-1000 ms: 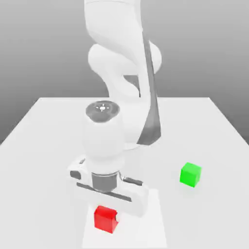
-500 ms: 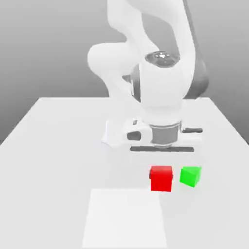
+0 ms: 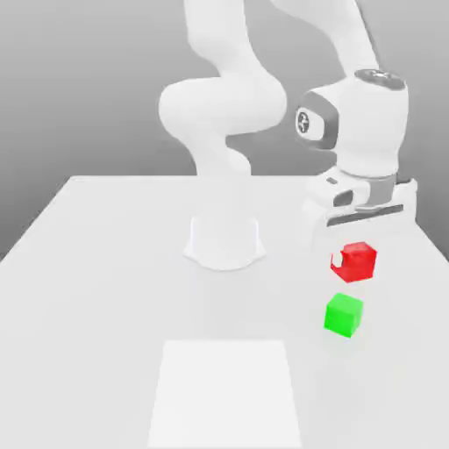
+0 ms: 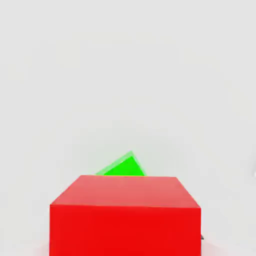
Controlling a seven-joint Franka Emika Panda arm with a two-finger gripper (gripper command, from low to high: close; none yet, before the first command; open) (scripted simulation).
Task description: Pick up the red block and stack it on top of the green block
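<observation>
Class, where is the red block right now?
On the exterior view's right, the red block hangs in the shut gripper, lifted above the green block.

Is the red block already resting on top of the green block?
No, in the exterior view the red block hangs in the gripper, above the green block with a gap between them.

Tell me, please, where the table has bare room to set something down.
The table is bare across the exterior view's left and between the arm's base and the pale square. It is crowded at the right, where the red block hangs above the green block.
</observation>
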